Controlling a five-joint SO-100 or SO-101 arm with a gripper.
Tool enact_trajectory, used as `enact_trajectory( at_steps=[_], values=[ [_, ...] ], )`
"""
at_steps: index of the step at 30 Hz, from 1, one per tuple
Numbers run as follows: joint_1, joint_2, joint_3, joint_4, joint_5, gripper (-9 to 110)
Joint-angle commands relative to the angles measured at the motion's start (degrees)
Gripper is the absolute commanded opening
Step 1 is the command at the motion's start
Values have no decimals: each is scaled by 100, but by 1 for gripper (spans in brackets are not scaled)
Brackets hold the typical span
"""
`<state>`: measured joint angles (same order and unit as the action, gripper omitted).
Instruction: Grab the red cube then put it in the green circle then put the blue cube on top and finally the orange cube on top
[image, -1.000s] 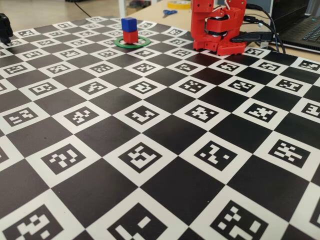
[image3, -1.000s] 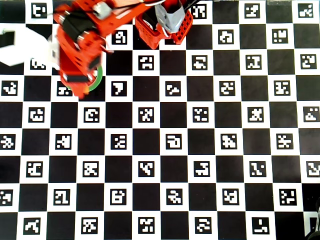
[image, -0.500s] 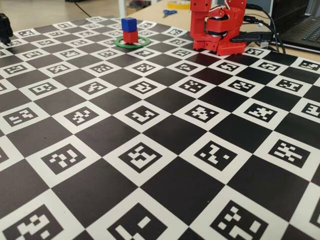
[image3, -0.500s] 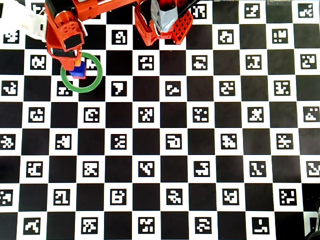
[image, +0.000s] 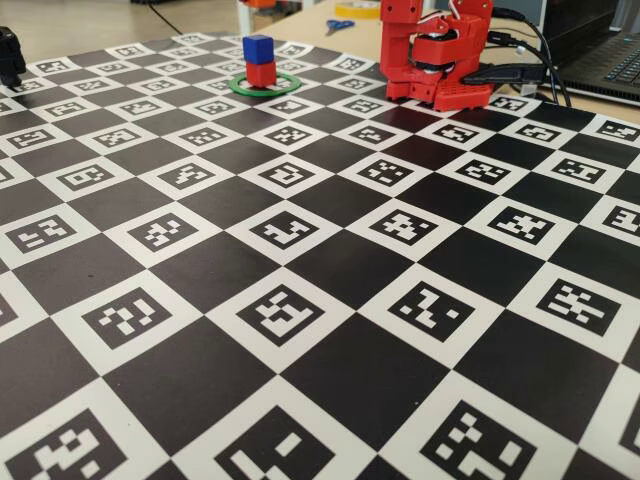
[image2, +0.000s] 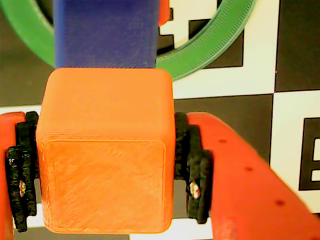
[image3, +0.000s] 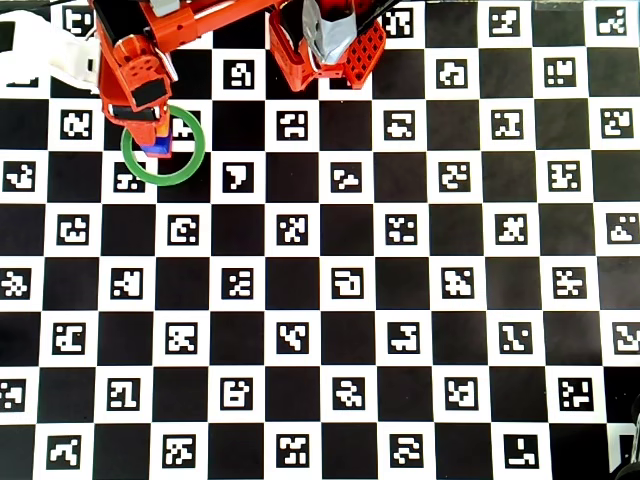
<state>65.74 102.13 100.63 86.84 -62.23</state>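
In the wrist view my gripper (image2: 106, 170) is shut on the orange cube (image2: 105, 155), its black pads (image2: 192, 170) pressed to both sides. Just beyond it the blue cube (image2: 105, 32) sits on the red cube (image2: 163, 12), of which only a sliver shows, inside the green circle (image2: 210, 50). The fixed view shows the same stack: blue cube (image: 258, 48) on red cube (image: 261, 73) in the green circle (image: 240, 87). Seen from overhead, the gripper (image3: 150, 125) hangs over the far edge of the green circle (image3: 163, 182) and hides most of the blue cube (image3: 155, 148).
The arm's red base (image: 435, 55) stands at the back of the checkered marker mat (image: 300, 300). Behind it lie blue scissors (image: 339, 25) and a laptop (image: 610, 60) with cables. A black object (image: 10, 55) sits at the mat's left edge.
In the overhead view the arm has pulled back from covering the ring toward its far edge, and the blue cube has come into sight. The stack has not moved.
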Motion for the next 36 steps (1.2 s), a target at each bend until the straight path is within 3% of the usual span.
enact_trajectory(
  at_steps=[1, 36],
  values=[
    [97, 378, 114, -246, -70, 4],
    [132, 132, 809, -1310, -35, 5]
  ],
)
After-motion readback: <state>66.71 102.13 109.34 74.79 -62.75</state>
